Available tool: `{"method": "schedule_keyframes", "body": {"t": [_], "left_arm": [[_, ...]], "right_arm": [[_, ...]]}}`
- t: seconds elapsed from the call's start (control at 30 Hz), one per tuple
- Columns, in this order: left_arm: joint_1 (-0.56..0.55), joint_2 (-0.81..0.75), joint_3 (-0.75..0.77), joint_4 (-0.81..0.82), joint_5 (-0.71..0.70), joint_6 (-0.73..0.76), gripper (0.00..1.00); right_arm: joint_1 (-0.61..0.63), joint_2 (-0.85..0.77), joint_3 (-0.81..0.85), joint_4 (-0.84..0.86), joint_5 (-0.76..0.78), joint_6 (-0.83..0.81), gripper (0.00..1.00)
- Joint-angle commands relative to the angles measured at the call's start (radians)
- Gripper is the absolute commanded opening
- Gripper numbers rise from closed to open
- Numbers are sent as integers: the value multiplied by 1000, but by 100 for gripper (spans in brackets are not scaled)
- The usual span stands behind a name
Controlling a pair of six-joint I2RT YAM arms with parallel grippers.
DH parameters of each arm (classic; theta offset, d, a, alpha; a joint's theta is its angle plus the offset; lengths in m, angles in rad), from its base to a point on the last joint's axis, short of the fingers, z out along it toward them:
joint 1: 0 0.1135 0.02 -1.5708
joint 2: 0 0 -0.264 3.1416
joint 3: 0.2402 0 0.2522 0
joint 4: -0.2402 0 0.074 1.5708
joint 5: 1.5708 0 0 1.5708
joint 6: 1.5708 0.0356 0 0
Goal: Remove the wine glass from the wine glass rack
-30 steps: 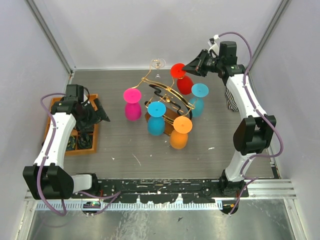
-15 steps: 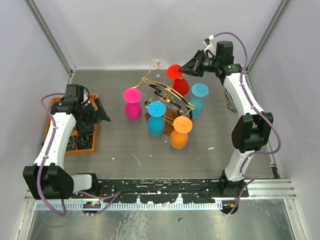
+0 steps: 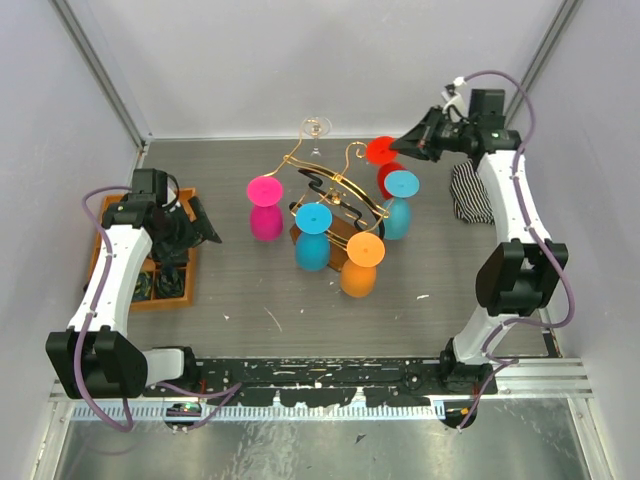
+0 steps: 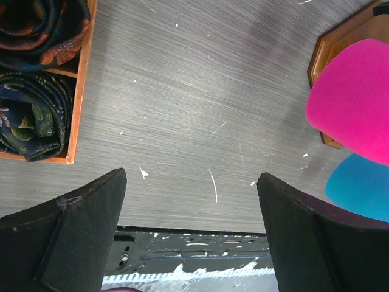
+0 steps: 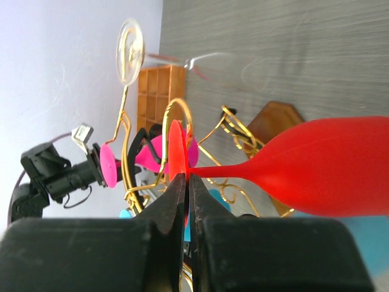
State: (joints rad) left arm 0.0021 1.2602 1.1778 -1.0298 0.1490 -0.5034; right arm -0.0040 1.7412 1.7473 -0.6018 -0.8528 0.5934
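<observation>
Red wine glass (image 5: 316,167) | foot pinched by right tool (image 5: 187,181) (bowl rim cropped)

Robot lab test cell, plain pale walls (image 3: 300,70), metal frame posts (image 3: 100,70) in far corners, grey table (image 3: 250,290), left arm (image 3: 118,262) and right arm (image 3: 512,215) bolted to a near rail (image 3: 330,370), purple cables (image 3: 490,72).

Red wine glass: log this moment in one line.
right gripper shut on red wine glass foot | beside wine glass rack | left gripper open
</observation>
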Motion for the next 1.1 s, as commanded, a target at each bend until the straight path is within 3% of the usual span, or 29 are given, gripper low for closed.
{"method": "schedule_keyframes", "body": {"t": [0.0,0.27,0.37,0.53,0.67,0.87,1.07], "left_arm": [[-1,-3,-3,15,15,19,96],[0,-4,4,6,14,23,96],[0,-3,3,5,13,25,96],[0,2,-1,6,6,30,96],[0,40,11,3,-2,40,96],[0,58,4,19,33,24,96],[-1,78,2,24,62,29,96]], "right_arm": [[-81,-42,80,-55,-9,-59,1],[-144,116,276,-84,49,-107,1],[-126,222,420,-144,242,-198,1],[-15,337,558,-179,833,-475,1],[62,404,523,-54,1172,-629,1],[173,525,430,327,1574,-955,1],[154,655,439,528,1622,-1180,1]]}}
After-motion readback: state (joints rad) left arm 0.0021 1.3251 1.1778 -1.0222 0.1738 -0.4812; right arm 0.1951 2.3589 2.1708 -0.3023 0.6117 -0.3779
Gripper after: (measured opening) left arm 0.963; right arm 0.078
